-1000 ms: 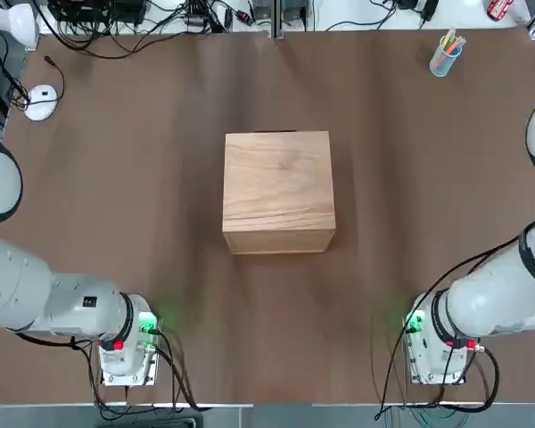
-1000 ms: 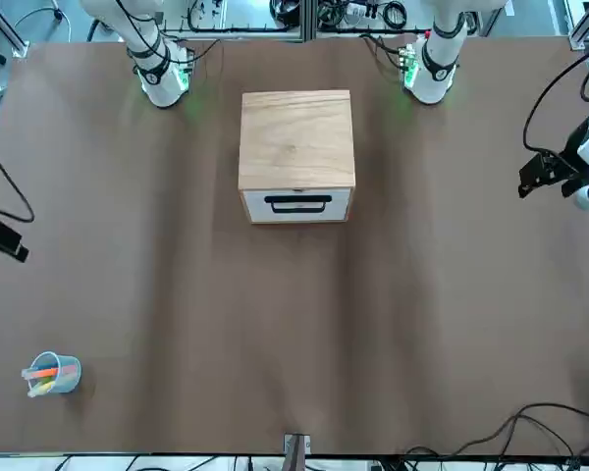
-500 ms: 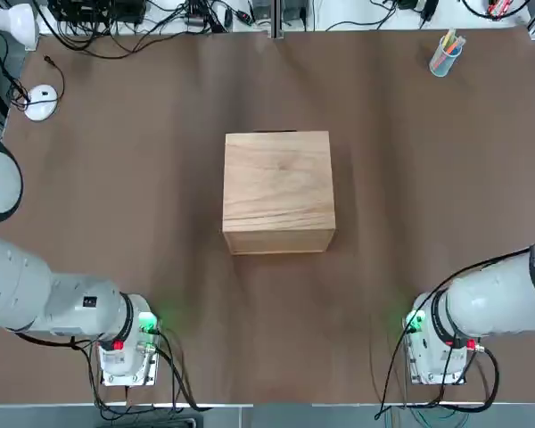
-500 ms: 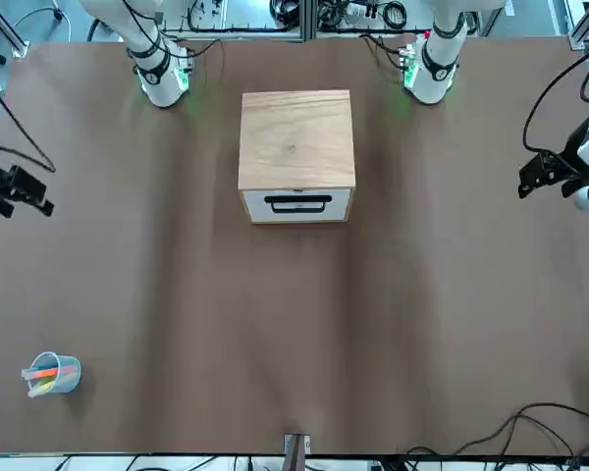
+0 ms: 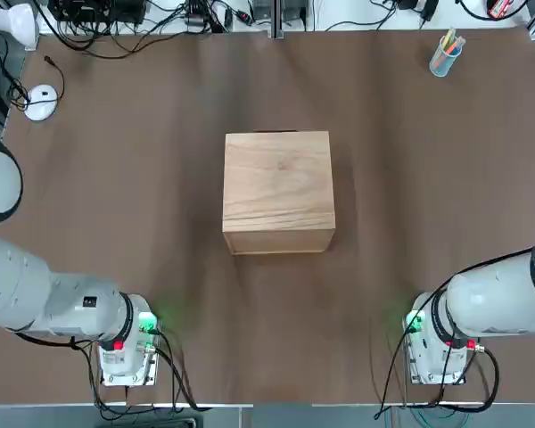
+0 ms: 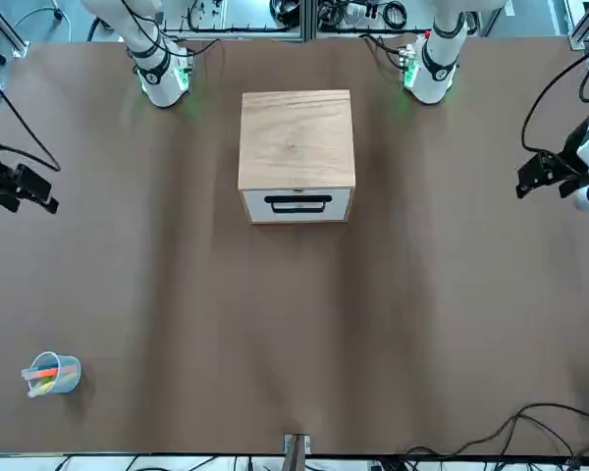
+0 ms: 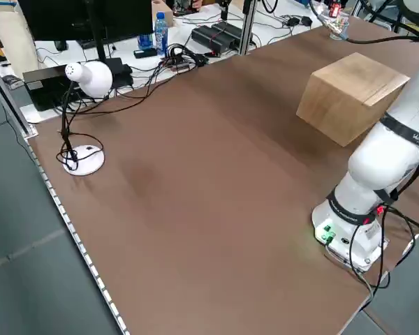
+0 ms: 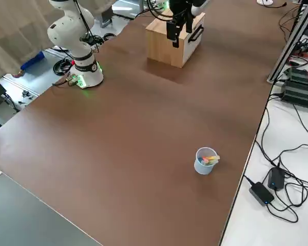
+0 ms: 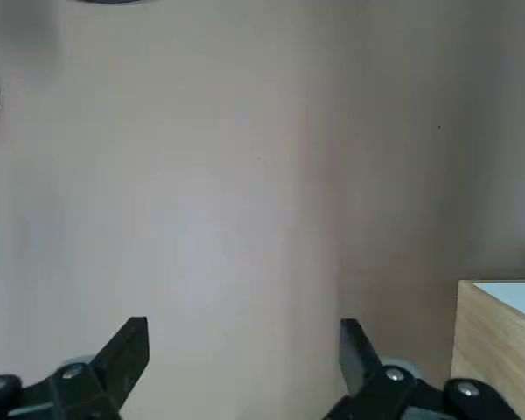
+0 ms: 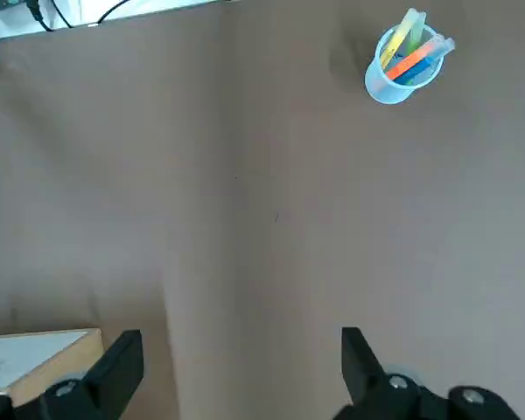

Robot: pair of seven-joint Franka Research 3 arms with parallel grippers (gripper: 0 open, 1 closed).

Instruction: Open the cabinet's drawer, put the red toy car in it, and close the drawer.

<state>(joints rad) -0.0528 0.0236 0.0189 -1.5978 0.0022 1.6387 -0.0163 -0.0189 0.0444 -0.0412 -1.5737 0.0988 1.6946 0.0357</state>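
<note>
Left wrist view: your left gripper [image 9: 241, 337] hung with its fingers spread and nothing between them, above bare table [image 9: 201, 175], with a corner of the cabinet [image 9: 499, 350] just beside it. Your right gripper [image 10: 241, 346] was likewise spread and empty, well off the cabinet's other side. The drawer [image 6: 260, 206] sat flush in the cabinet face that looks away from the arms, its dark handle [image 6: 297, 204] showing. The red toy car appeared in no view, neither near the cabinet nor in a gripper. That fitted a car shut inside the cabinet, or one out of sight elsewhere; I could not tell which. Any work at the handle, I judged, wanted a square, level approach, since a skewed pull could drag the whole cabinet.
</note>
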